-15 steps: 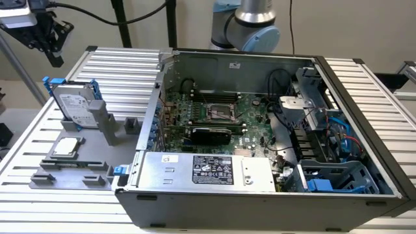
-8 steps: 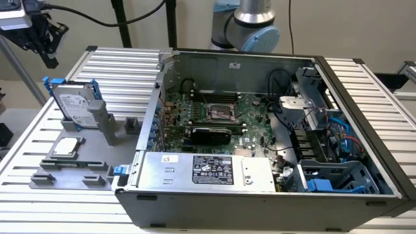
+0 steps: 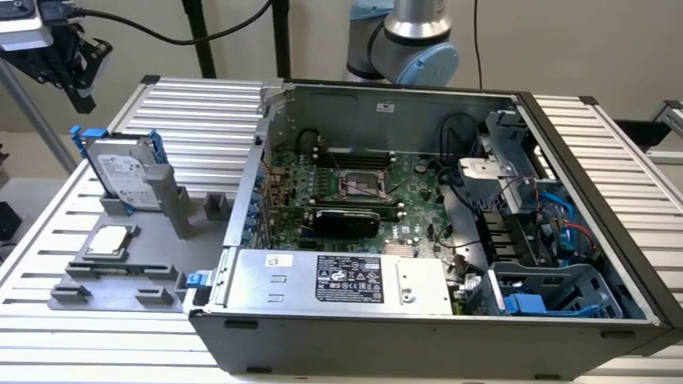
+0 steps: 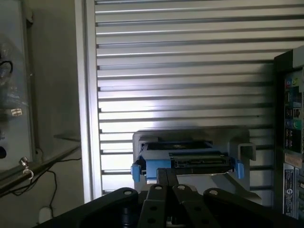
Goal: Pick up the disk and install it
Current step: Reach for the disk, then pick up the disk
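A slatted aluminium table [image 3: 203, 104] carries everything. On it, toward the exterior view's right, lies a big open case [image 3: 427, 344], its open side facing up. Inside, a green motherboard [image 3: 411, 172] lies flat on the floor of the case with a bare square socket [image 3: 363, 186] near its middle. A grey labelled power supply [image 3: 341, 280] fills the near edge of the case. A metal frame [image 3: 513, 172] runs along the side at the exterior view's right, and below it sits a grey drive bay [image 3: 581, 280] with a blue part [image 3: 523, 304] in it and blue cables [image 3: 561, 212] close by. The arm [image 3: 411, 40] rises behind the case.

Toward the exterior view's left, a flat grey fixture [image 3: 149, 248] lies on the table just beside the case. The disk [image 3: 117, 168] stands on edge in a slot at the far end of the fixture, tilted back slightly, label facing the camera, blue carrier around it, with a grey post [image 3: 165, 192] just beside it. A small square chip [image 3: 110, 240] lies flat in a recess nearer the camera.

The black gripper [image 3: 80, 100] hangs above the disk, well clear of it. In the wrist view the gripper [image 4: 166, 173] has its fingertips pressed together, holding nothing, and the disk [image 4: 190, 159] sits beyond them in its grey slot [image 4: 242, 152].
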`<state>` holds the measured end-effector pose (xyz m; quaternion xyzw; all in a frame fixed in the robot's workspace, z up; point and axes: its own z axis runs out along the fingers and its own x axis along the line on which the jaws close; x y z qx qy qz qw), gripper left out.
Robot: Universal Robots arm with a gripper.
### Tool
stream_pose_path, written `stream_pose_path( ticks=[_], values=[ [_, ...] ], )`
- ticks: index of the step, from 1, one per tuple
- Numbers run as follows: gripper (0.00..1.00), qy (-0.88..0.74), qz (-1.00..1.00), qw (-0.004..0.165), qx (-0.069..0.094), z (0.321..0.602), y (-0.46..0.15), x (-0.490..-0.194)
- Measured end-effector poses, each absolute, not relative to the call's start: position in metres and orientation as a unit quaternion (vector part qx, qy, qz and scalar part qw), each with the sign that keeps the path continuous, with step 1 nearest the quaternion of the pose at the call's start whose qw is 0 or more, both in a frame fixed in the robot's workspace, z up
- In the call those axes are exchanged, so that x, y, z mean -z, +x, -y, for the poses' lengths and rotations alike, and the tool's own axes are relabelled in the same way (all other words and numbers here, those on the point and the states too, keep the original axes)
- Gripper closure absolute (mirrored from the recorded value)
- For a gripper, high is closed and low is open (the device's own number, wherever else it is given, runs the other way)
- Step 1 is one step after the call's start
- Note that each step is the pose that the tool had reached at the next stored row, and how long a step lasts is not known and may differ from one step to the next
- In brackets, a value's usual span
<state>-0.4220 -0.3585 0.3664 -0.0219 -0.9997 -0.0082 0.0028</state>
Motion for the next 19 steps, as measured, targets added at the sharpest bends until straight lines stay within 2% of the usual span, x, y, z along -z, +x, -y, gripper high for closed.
stream_pose_path(
  ticks=[19],
  values=[
    [1.0,0.007,1.0,0.003,0.008,0.3586,-0.4206,-0.3664]
  ],
)
